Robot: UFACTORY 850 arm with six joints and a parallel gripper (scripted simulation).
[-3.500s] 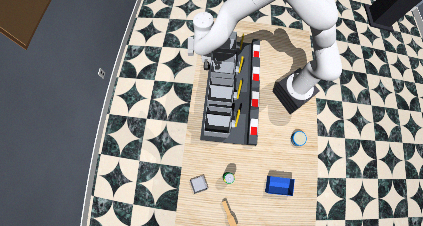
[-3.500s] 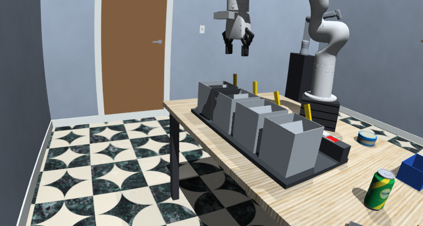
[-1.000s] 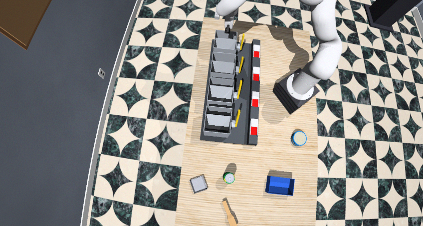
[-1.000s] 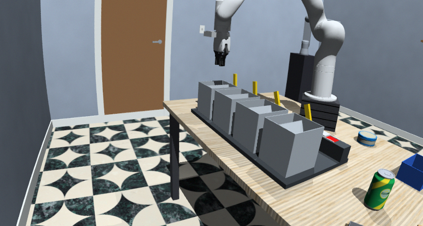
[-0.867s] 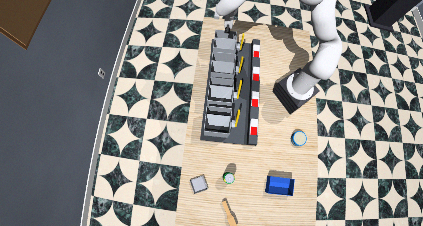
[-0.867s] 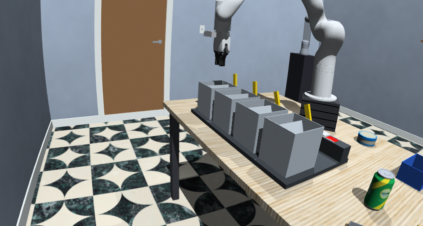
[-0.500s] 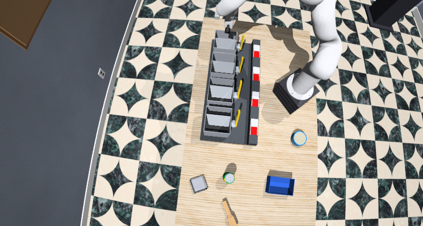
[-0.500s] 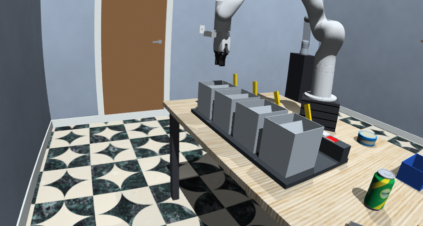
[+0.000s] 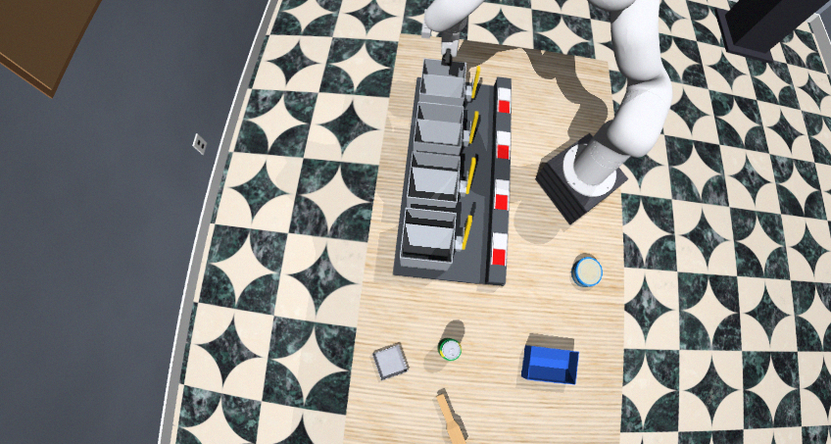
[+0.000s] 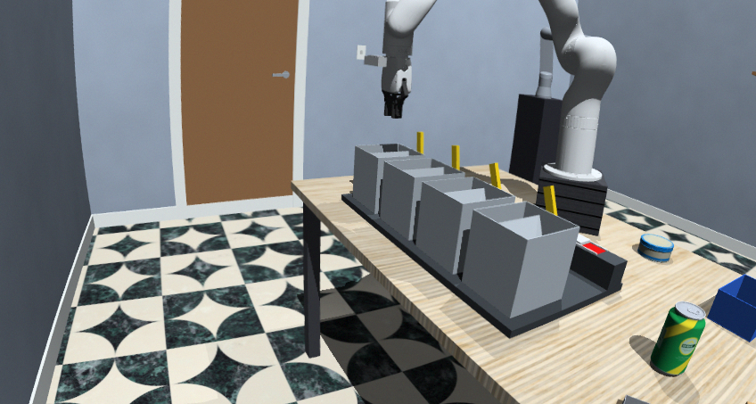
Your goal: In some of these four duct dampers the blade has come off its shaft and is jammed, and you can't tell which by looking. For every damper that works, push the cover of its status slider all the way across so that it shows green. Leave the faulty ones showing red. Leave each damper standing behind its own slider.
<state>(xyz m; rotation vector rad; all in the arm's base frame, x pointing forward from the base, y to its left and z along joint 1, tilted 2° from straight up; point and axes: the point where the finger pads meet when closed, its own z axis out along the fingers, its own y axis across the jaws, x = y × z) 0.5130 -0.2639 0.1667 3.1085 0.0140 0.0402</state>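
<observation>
Four grey open-topped dampers stand in a row on a dark base; the far one and the near one mark its ends. A yellow lever stands upright beside each, such as the far lever. In the slider strip all four windows show red, each with its white cover beside it. My gripper hangs high above the far damper's far end, partly open and empty.
The robot base stands right of the sliders. A blue-rimmed tin, a green can, a blue box, a grey square block and a wooden tool lie at the near end.
</observation>
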